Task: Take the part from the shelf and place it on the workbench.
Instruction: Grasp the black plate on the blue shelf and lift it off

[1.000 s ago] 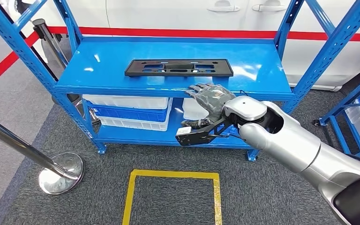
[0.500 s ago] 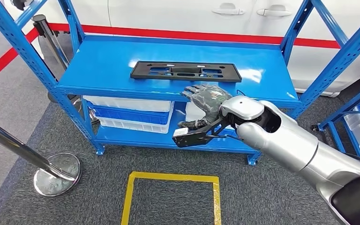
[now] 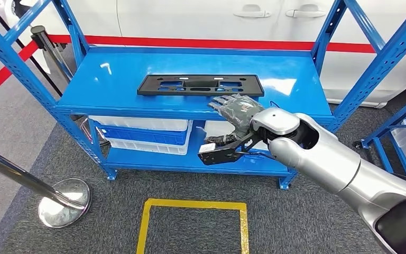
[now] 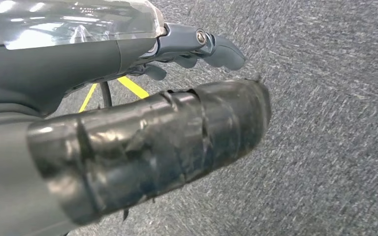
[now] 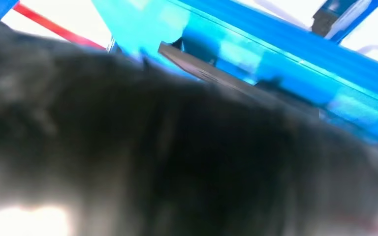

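While the flat black rectangular plastic part (image 3: 200, 84) lies on the upper level of the blue metal shelf (image 3: 111, 79), the right hand (image 3: 236, 109) hovers at the shelf's front edge just beside it — fingers spread, holding nothing; the left hand (image 4: 142, 142) hangs over grey carpet (image 4: 334, 123) — its grasp I cannot tell.

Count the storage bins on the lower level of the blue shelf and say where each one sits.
3 bins show: a white bin above a blue bin above another white bin, stacked at the lower level's left. A white shape behind the right hand may be another.
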Tool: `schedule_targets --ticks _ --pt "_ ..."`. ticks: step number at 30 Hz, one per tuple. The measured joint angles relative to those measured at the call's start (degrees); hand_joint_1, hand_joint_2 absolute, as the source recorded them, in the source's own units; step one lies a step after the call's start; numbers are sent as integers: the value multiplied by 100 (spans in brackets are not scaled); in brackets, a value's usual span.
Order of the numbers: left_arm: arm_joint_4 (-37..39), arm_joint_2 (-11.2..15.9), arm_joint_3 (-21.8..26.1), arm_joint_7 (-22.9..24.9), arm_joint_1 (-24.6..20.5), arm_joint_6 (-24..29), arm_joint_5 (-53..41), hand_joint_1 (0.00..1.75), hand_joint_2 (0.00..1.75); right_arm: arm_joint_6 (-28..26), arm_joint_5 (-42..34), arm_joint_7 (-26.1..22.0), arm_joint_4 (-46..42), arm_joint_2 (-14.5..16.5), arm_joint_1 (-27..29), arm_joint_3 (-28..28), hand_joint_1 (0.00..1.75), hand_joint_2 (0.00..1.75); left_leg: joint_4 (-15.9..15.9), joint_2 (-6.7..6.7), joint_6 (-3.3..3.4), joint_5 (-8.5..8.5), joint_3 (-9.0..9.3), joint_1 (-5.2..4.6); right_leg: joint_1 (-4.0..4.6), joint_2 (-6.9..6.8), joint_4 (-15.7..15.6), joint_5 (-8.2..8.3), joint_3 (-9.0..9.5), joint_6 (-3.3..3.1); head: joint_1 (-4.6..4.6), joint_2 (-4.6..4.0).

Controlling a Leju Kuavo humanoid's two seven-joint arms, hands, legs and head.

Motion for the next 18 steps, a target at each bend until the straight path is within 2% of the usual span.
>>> schedule_targets --ticks 2,3,4,5,6,7,8,9,11,13,15,17,18 --pt "1 5 0 19 3 -3 -4 0 0 -1 -3 -8 17 2 12 7 0 0 736 1 -23 -236 -440 3 12 0 13 -40 30 -27 -1 0" --pt "2 7 0 24 5 -4 -7 0 0 0 -4 -12 26 2 21 13 0 0 893 1 -30 -213 -572 3 16 1 25 -67 49 -27 0 0" --pt "1 9 0 26 8 -4 -8 0 0 1 -5 -15 33 1 26 17 0 0 814 1 -30 -68 -585 3 17 4 41 -100 74 -22 -1 0" --pt "1 15 0 26 10 -4 -10 0 0 1 -4 -20 41 1 28 22 0 0 528 2 -23 164 -490 3 15 5 63 -140 106 -12 -1 0" --pt "0 21 0 26 11 -4 -12 0 0 1 -3 -25 47 0 28 25 0 0 120 3 -11 403 -331 4 14 5 86 -186 139 3 0 0" --pt "0 27 0 25 10 -4 -13 0 0 1 -2 -32 52 -1 23 27 0 0 -241 1 1 565 -167 -5 24 6 114 -229 158 27 1 0" --pt "1 33 0 23 6 -5 -14 0 0 -1 0 -38 57 0 18 30 0 0 -489 -3 19 645 -54 -14 32 10 134 -259 165 53 1 1" --pt "1 35 0 21 4 -7 -11 0 0 -3 1 -43 61 1 14 34 0 0 -609 -8 37 647 1 -24 43 12 144 -279 163 79 2 1" --pt "2 40 -1 16 0 -9 -5 0 0 -8 2 -48 69 2 8 39 0 0 -640 -16 82 615 17 -31 53 18 138 -294 163 124 3 1" --pt "2 44 -2 15 0 -10 -2 0 0 -12 2 -51 73 1 0 40 0 0 -689 -12 141 611 60 -7 39 13 236 -381 132 178 5 1" --pt "2 45 -2 14 -3 -10 -2 0 0 -13 2 -51 79 0 -9 41 0 0 -725 -6 199 598 106 12 15 8 732 -625 -119 238 10 1" --pt "2 46 -2 11 -8 -10 0 0 0 -11 2 -55 88 0 4 49 0 0 -726 -4 230 568 128 12 -5 6 1490 -880 -559 277 12 1" --pt "4 46 -2 10 -10 -10 2 0 0 -8 2 -58 95 0 15 58 0 0 -726 -6 234 550 146 12 -15 5 1723 -889 -725 287 11 1"
